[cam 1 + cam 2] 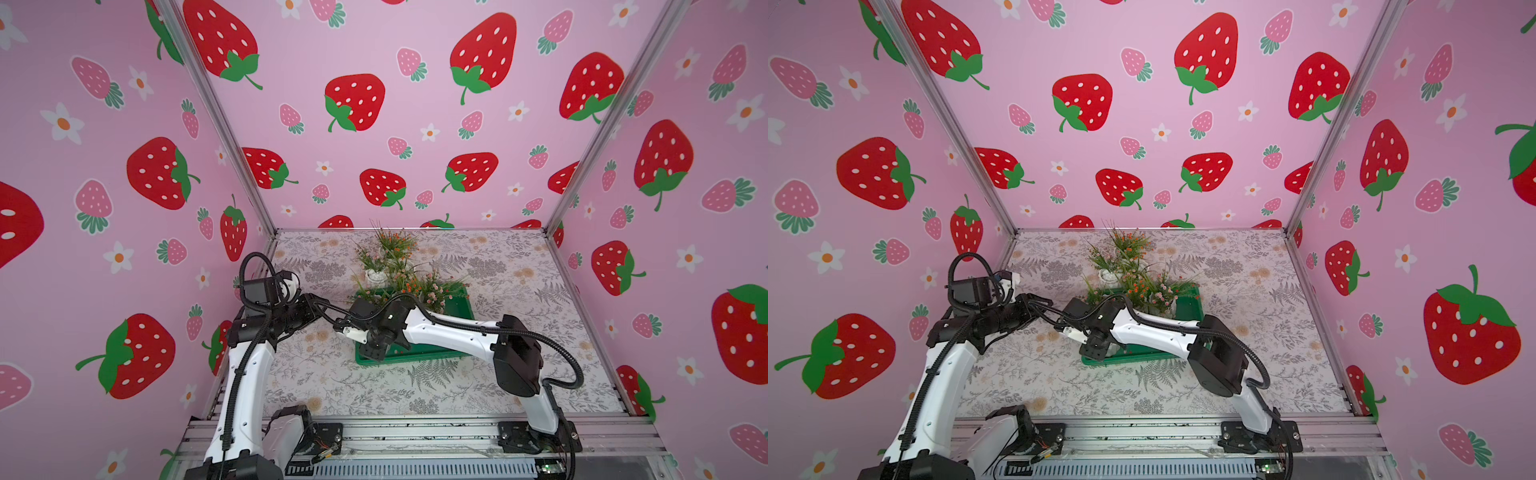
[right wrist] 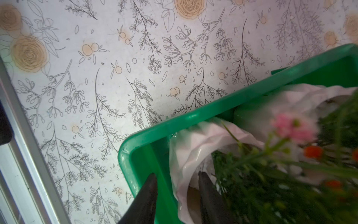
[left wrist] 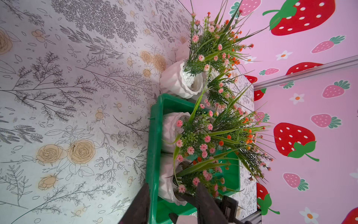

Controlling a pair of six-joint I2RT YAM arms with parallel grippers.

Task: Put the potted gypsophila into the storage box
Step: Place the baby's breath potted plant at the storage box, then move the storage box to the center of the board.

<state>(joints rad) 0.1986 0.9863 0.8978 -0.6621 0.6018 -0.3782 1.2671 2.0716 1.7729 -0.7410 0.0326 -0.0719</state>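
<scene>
While the right gripper [image 2: 177, 173] hangs over the near left corner of the green tray [image 2: 193, 114], its two fingers stand apart astride the wall of a white flower pot [image 2: 193, 139]. One finger is inside the pot's mouth and the other is down between the pot and the tray wall. Green shows between that outer finger and the pot, so to my eye nothing is pinched. This pot sits on the tray floor, tucked into the corner, and a second pot [image 3: 170, 128] stands just beyond it along the same wall.

What the next move turns on, I'd say, is the outside pot [image 3: 178, 81]. It stands upright on the table [image 3: 77, 97], just past the tray's far end and close to its rim. In a top view the outside pot [image 1: 376, 276] sits off the tray's far left corner, with another bunch of flowers [image 1: 395, 243] behind it whose pot I can't make out.

The left gripper [image 3: 173, 184] waits off the tray's left side, fingers apart and holding nothing. Its camera looks across the left wall from outside, with that pot off to one side. So the pot lies beyond and to the right of the left gripper, with neither of the two planted pots standing in between. The right arm reaches in across the tray from the other side. I judge the left arm better placed, provided it travels on the table side of the wall and clear of the flowers.
</scene>
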